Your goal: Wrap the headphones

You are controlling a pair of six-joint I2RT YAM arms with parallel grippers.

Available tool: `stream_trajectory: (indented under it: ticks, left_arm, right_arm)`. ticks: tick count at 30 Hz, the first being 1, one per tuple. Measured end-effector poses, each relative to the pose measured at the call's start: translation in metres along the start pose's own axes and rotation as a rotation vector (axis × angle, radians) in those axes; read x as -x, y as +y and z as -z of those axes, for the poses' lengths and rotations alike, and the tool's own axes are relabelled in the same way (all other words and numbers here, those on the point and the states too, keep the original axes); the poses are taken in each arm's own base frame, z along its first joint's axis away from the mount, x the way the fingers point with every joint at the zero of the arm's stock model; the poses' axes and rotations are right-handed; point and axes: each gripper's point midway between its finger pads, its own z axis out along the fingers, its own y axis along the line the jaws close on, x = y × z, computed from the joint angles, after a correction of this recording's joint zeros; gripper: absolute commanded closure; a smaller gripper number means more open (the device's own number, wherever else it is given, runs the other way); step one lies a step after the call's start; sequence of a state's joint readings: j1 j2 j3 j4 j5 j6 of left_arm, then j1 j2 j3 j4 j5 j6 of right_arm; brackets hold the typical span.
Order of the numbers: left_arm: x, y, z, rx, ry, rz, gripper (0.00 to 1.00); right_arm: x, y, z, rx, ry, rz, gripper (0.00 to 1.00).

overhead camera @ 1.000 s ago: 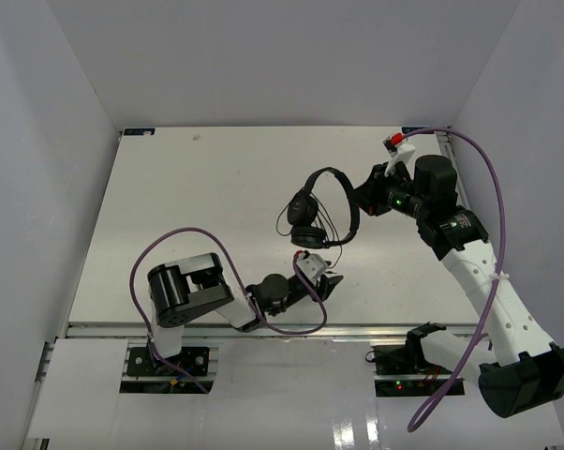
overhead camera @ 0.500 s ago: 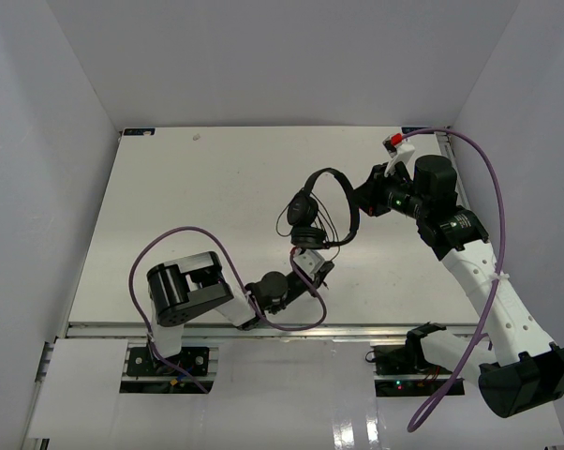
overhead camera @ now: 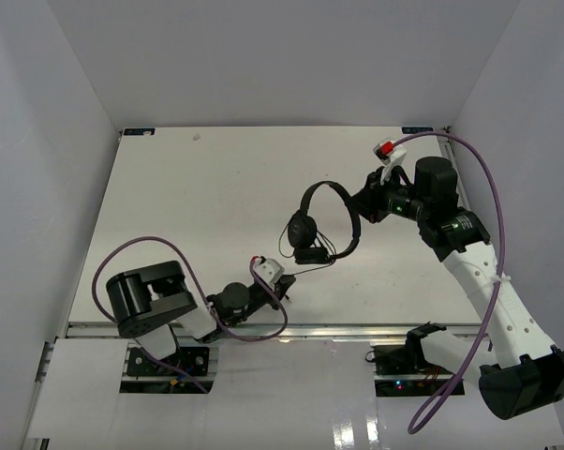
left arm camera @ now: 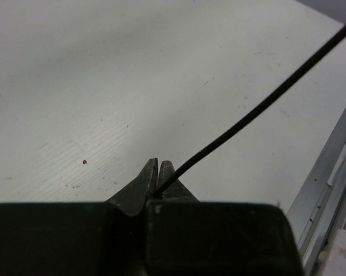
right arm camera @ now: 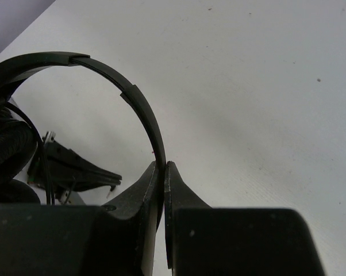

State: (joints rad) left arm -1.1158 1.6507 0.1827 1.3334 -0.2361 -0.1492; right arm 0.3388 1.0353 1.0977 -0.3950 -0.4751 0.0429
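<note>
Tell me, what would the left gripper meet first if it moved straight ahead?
Probably only the table; the left gripper, shut on the cord, has nothing else ahead, though depth is unclear.

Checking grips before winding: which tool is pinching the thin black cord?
The left tool, shut on the cord; the right tool clamps the headband instead.

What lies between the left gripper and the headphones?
Only the headphones' own thin cord, pinched in the left gripper, over otherwise bare table. The left wrist view shows it clearly.
</note>
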Motion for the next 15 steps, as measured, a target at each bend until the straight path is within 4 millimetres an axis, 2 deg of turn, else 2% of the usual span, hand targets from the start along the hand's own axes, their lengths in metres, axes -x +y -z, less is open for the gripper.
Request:
stream_trajectory:
  ticks: [9, 15]
  left_arm:
    - [0.101, 0.008, 0.007, -0.059, -0.215, 0.019, 1.0]
    - [0.128, 0.0, 0.005, -0.136, -0.174, -0.043, 1.0]
  right_arm:
    - [-0.015, 0.036, 0.008, 0.249, 0.04, 0.158, 0.92]
    - [-0.021, 0.046, 0.011, 0.317, 0.047, 0.216, 0.92]
